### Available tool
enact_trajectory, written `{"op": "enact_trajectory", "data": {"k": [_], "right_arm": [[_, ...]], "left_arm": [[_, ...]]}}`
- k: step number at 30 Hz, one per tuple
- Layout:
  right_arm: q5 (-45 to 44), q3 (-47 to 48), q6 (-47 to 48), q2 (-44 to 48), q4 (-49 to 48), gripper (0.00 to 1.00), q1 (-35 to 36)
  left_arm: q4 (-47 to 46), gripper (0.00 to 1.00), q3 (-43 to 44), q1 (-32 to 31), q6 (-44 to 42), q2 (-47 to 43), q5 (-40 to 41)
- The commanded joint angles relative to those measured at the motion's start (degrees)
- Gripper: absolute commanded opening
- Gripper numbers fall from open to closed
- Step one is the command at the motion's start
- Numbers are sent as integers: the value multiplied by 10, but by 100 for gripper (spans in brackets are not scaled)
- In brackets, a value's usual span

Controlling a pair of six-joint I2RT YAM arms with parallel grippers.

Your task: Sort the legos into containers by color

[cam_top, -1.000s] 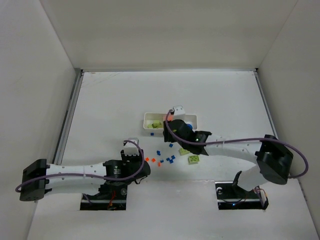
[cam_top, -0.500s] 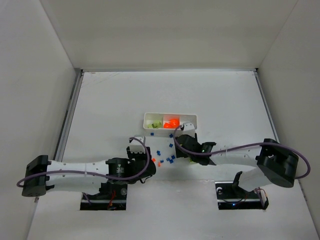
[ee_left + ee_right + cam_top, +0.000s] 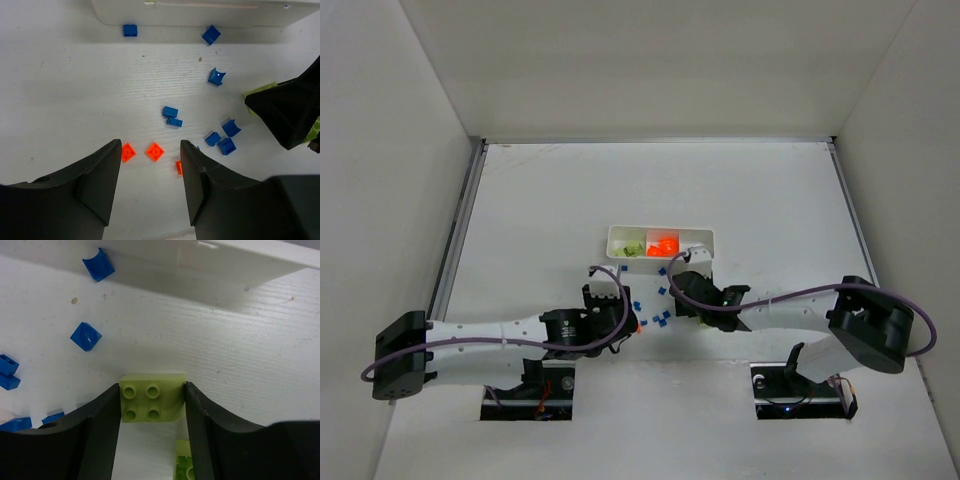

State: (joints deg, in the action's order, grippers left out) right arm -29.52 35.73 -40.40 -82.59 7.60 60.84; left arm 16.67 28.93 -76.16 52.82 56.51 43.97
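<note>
My right gripper (image 3: 152,386) is down on the table just in front of the white tray (image 3: 240,265). Its jaws are shut on a lime green lego (image 3: 152,397), touching both its sides. A second green lego (image 3: 182,462) lies just in front of it. My left gripper (image 3: 151,150) hovers open over three orange legos (image 3: 155,151), with none held. Several blue legos (image 3: 226,146) are scattered to its right. In the top view the tray (image 3: 616,236) holds green legos (image 3: 633,249) in its left compartment and orange ones (image 3: 665,245) in the middle; the right arm (image 3: 692,290) hides part of the right compartment.
The right gripper's black body (image 3: 290,110) sits close to the left gripper's right side. Blue legos (image 3: 86,336) lie loose along the tray's near wall. White enclosure walls ring the table (image 3: 520,220).
The right gripper left the tray, dropped to the table and closed round a green lego; orange now shows in the middle compartment. The left gripper slid right toward the orange legos.
</note>
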Motion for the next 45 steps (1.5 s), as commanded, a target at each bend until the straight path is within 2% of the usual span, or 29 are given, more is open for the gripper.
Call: {"op": "enact_trajectory", "data": {"k": [1,7,12,20,23,28,33,38,45], "right_arm": [[-1,-4,-17,8,7,40,3],[-12,20,-3,96,19,40,4],[9,94,44,97,6,41,5],[60,282,108,-98,-65,41,-25],[60,348,117,-169,-68,41,-33],[53,408,116,-235,-62,42,-52],[44,428,108,-267,-57,50,-71],[48,428,104,-257,-64,67,-73],[50,415,108,-205,-70,72,-76]], "left_arm": [[-48,48,10,13,-32,4,-27],[-52,48,2,20,-39,-20,-25],[-50,48,-23,45,-26,-75,-14],[-36,48,-77,108,-4,-188,-11],[-35,48,-82,123,-3,-204,-15],[-38,48,-81,125,-8,-202,-20],[-37,48,-81,122,-9,-201,-20],[-43,48,-74,120,-15,-184,-20],[-71,48,-45,92,-31,-105,-24]]}}
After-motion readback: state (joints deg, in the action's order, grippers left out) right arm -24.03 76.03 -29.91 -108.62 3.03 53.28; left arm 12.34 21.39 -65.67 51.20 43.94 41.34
